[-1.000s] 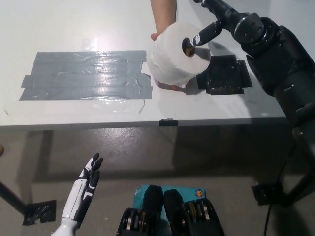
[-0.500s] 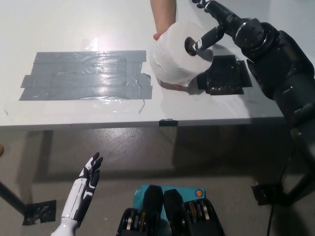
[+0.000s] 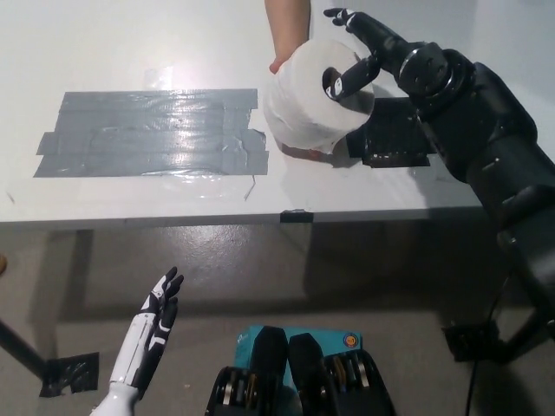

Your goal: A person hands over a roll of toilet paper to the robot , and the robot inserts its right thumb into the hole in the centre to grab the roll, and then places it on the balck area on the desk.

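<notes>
The black right hand (image 3: 364, 54) has pushed its thumb deeper into the white toilet paper roll (image 3: 314, 95), fingers (image 3: 347, 17) spread above; the white left hand (image 3: 147, 334) rests open at lower left.

- I get one feed only, the head view; no second view to compare overlap with.
- It looks steeply down from the robot's head, facing forward over the counter (image 3: 130, 195).
- Counter fills the upper half, its near edge crossing about mid-height; floor (image 3: 347, 286) fills the lower half.
- Medium range: counter objects read clearly, fine detail doesn't.
- Picture left is the robot's left: white left robot hand (image 3: 149, 334) low at lower left, black right robot hand (image 3: 368, 56) entering from the right, up top.
- Top edge crops a person's forearm (image 3: 286, 26).
</notes>
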Robot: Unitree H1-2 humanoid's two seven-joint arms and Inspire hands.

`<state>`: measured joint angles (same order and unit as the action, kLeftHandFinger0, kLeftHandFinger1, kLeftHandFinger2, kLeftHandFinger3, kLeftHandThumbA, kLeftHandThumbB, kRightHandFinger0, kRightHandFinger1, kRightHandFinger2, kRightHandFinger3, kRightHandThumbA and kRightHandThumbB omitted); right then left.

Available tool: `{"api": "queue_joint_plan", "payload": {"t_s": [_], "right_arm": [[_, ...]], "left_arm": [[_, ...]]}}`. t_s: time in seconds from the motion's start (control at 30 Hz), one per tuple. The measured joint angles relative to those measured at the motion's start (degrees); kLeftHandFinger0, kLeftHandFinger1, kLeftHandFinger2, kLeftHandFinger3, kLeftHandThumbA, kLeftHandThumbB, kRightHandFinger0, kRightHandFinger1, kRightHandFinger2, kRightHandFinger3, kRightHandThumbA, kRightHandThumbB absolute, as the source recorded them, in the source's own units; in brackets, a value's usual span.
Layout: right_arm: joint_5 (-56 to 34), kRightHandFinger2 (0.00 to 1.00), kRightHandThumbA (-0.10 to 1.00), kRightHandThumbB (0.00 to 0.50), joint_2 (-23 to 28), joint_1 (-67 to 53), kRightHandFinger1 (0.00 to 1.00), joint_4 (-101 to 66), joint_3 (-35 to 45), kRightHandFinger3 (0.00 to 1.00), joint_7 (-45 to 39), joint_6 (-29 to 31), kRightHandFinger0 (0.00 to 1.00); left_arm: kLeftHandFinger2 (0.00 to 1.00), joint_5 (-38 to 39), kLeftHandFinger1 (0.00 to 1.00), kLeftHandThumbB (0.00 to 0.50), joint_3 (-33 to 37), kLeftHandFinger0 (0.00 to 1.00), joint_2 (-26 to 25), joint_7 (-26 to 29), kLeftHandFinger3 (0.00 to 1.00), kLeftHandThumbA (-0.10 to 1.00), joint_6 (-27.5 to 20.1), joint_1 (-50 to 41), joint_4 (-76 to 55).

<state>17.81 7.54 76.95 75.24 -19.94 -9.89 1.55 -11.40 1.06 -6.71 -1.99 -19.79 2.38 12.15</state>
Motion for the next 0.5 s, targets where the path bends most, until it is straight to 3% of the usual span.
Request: {"api": "queue_joint_plan", "payload": {"t_s": [0.5], "right_arm": [[2.9,1.0,1.0,0.303,-0.77,1.9,1.0,3.24,-2.96,1.0,0.52,-0.51,1.0]], "left_arm": [[1.0,-0.69,1.0,0.179,0.32,1.0,0.0,0.0,1.0,1.0,-0.02,0.25,-0.03]]}}
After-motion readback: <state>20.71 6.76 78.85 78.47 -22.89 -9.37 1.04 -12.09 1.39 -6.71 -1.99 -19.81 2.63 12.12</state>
